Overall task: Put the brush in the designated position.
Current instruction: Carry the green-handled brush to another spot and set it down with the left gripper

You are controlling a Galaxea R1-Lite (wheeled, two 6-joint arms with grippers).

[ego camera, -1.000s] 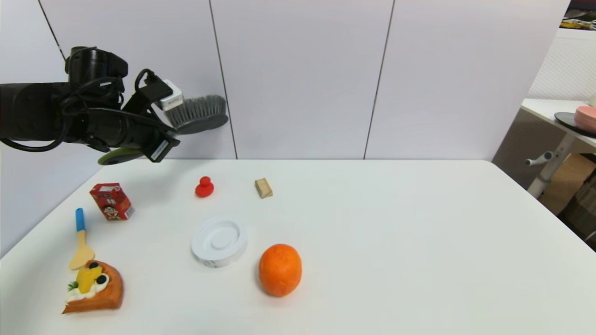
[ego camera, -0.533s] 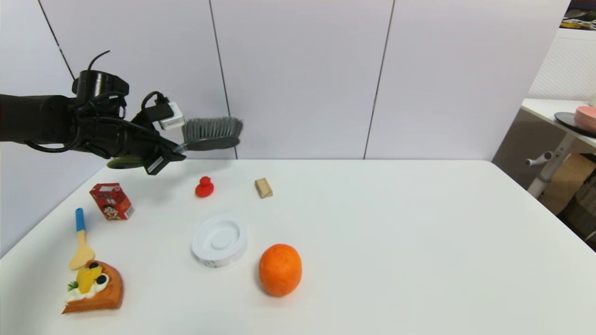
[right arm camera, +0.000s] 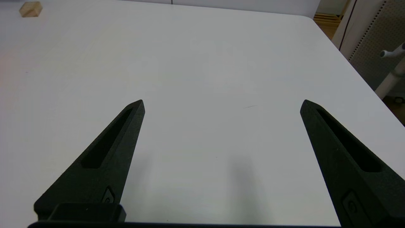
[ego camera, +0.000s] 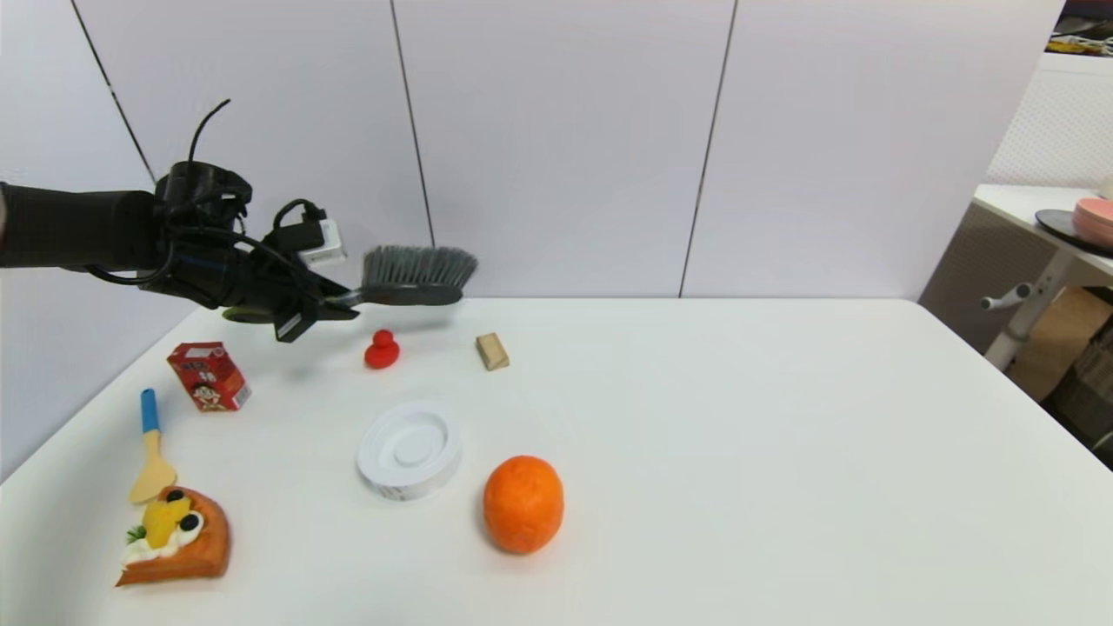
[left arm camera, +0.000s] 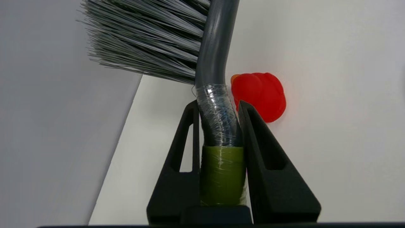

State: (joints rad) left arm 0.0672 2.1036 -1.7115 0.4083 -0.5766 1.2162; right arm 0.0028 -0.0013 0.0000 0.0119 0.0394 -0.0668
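Carrying the brush (ego camera: 409,278) aloft, upper left of frame.
My left gripper (left arm camera: 218,107) clamps its stiff, light handle neck; bristles soft. Right gripper (right arm camera: 221,104) gapes wide.

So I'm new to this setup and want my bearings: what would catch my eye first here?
First, the grey-bristled hand brush with a olive-green handle, held in the air over the far left of the white table by the left gripper, shut on its handle. Beneath it sits a small red rubber duck. Nearer the front, a big round orange lies beside a white ridged dish.
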